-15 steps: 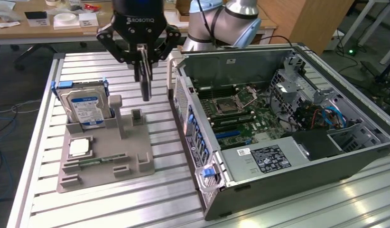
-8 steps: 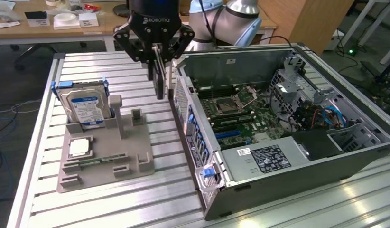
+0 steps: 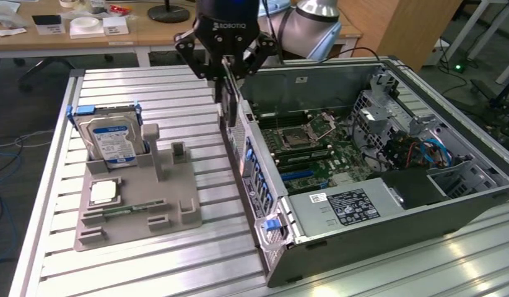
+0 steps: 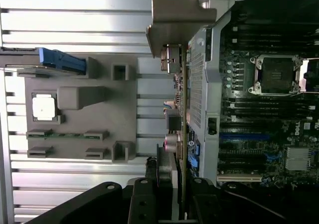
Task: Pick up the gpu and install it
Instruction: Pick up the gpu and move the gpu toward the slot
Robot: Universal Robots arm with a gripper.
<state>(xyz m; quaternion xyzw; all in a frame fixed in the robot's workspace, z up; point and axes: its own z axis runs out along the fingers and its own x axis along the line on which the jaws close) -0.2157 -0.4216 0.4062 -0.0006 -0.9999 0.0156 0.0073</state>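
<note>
One gripper [image 3: 227, 67] on one arm is clenched on the upper edge of one gpu [image 3: 230, 102], which hangs upright and off the worktop [image 3: 155, 266]. The card is seen almost edge-on, so it reads as a thin dark strip running straight down from the fingers. In the wrist view the gripper [image 4: 173, 204] frames the same gpu [image 4: 183, 114]: a narrow board edge with a metal bracket and a few chunky connectors along one side. Its broad faces are turned away from both cameras. The card sits over the wall of the one open computer case [image 3: 452, 204] that faces the grey holder, close alongside that wall. Whether it touches the wall cannot be told. The case fills the worktop's side at the exterior view's right, its motherboard [image 3: 308, 148] exposed and one labelled power supply [image 3: 345, 207] near its front corner. One grey holder [image 3: 184, 185] lies flat on the slatted worktop towards the edge at the exterior view's left, well apart from the card. It carries one silver hard drive [image 3: 110, 139] standing upright in a blue frame, one square processor chip [image 3: 104, 192] lying flat, and one narrow green memory stick [image 3: 126, 208] just beside the chip.
</note>
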